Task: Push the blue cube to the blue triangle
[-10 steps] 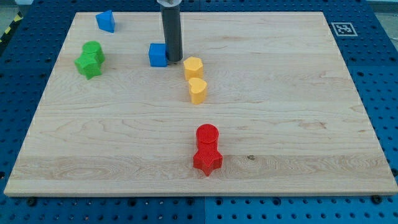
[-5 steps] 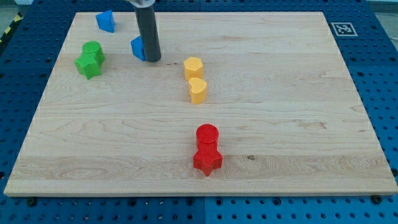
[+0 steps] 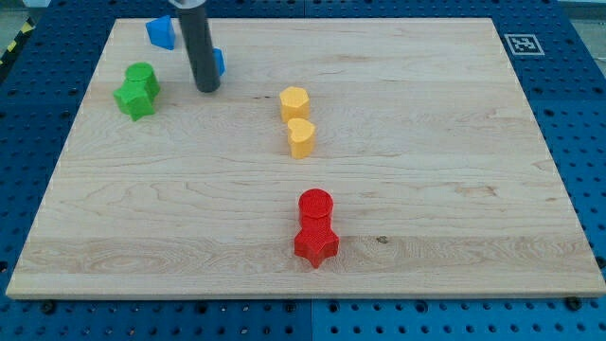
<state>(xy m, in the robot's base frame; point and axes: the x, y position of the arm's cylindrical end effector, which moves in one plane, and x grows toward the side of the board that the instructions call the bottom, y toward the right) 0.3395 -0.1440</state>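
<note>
the wooden board (image 3: 426, 189) lies on a blue perforated table (image 3: 587, 114), with a small black-and-white marker tag (image 3: 519, 44) at the board's 1 o'clock corner. there are no jaws here to spread or press together: the arm ends in a straight dark rod (image 3: 199, 47) that comes down from the view's top edge, and my tip (image 3: 206, 89) rests on the board in its upper left part.

the blue cube (image 3: 218, 62) sits right behind the rod, at about 1 o'clock from my tip; only a sliver of it shows past the rod's right side, so its full outline cannot be made out. it appears to touch the rod. the blue triangle (image 3: 161, 32) lies near the board's top edge, at about 11 o'clock from my tip, close to the cube but apart from it, with the rod standing between them in this view.

at 9 o'clock from my tip two green blocks touch each other: a green cylinder (image 3: 141, 76) and, just below it, a green star-like block (image 3: 133, 98). at 3 to 4 o'clock, near the board's middle, a yellow block (image 3: 294, 102) stands just above a second yellow block (image 3: 301, 137), touching or nearly so. towards 5 o'clock, well apart, a red cylinder (image 3: 315, 206) sits against a red star-like block (image 3: 316, 244).
</note>
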